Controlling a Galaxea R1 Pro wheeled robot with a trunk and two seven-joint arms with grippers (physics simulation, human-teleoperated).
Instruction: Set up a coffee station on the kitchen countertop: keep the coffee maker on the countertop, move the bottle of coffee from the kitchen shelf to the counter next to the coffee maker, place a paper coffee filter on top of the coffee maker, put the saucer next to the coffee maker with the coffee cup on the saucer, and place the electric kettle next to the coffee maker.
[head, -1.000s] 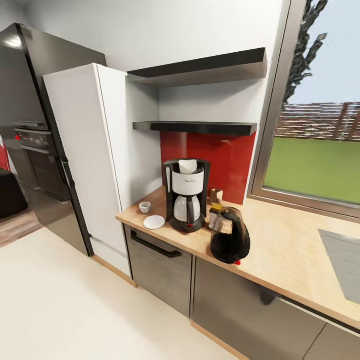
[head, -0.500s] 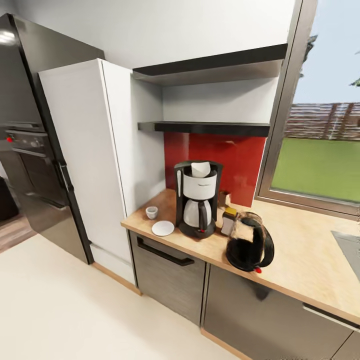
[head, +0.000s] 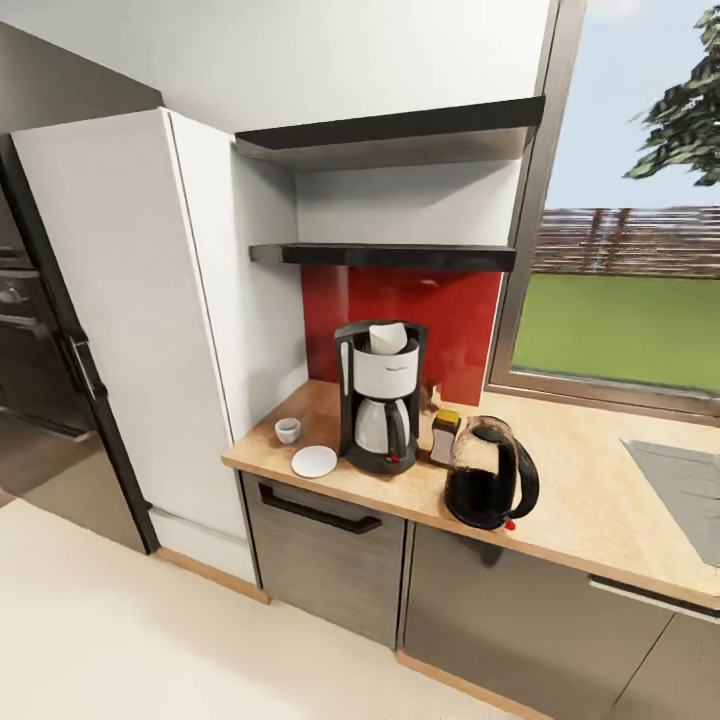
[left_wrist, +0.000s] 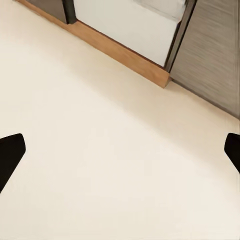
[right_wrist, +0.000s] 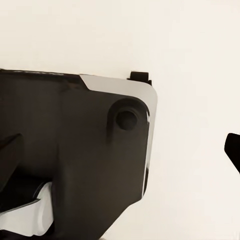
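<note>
In the head view the black and white coffee maker (head: 380, 405) stands on the wooden countertop (head: 590, 500) before the red backsplash. A white paper filter (head: 388, 337) sits in its top. To its left are a small white coffee cup (head: 288, 430) and, apart from it, an empty white saucer (head: 314, 461). The yellow-capped coffee bottle (head: 442, 437) stands right beside the maker, and the black electric kettle (head: 489, 487) is in front of the bottle. My left gripper (left_wrist: 121, 155) hangs open over the floor. My right gripper (right_wrist: 122, 150) looks open above the robot's dark base (right_wrist: 75, 150).
Two dark wall shelves (head: 385, 255) hang above the coffee maker. A tall white cabinet (head: 130, 320) and a dark fridge (head: 40, 400) stand to the left. Grey cabinet fronts (head: 325, 555) sit under the counter; a window (head: 620, 290) is at the right. Cream floor (head: 120, 640) lies before the counter.
The whole head view has shifted, so the camera moved; the counter now sits more centred and the fridge is cut off at the left. The things on the counter keep their places.
</note>
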